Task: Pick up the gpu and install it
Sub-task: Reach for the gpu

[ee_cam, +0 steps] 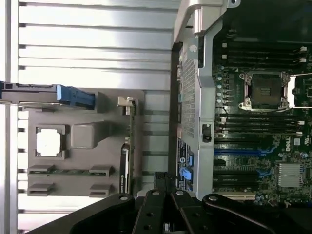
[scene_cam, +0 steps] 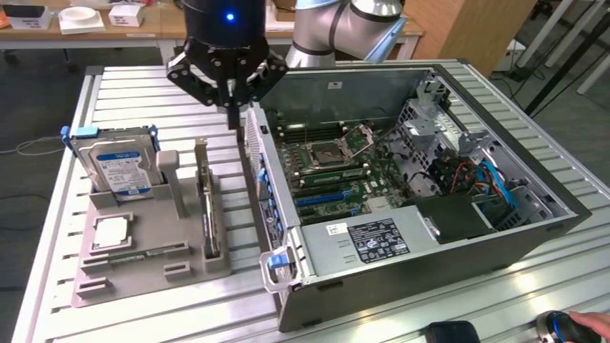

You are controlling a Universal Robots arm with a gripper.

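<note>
— Above the gap between the grey holder (scene_cam: 143, 275) and the computer case (scene_cam: 401, 286), the gripper (scene_cam: 233, 120) hangs empty, fingers pressed together.

— The gpu (scene_cam: 206, 207) stands on edge in the holder's slot. Descending closed, the gripper could strike the card's top edge or the case wall.

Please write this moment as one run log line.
gripper: shut, empty | thin black gpu card: upright in grey plastic holder tray | installed: no
</note>
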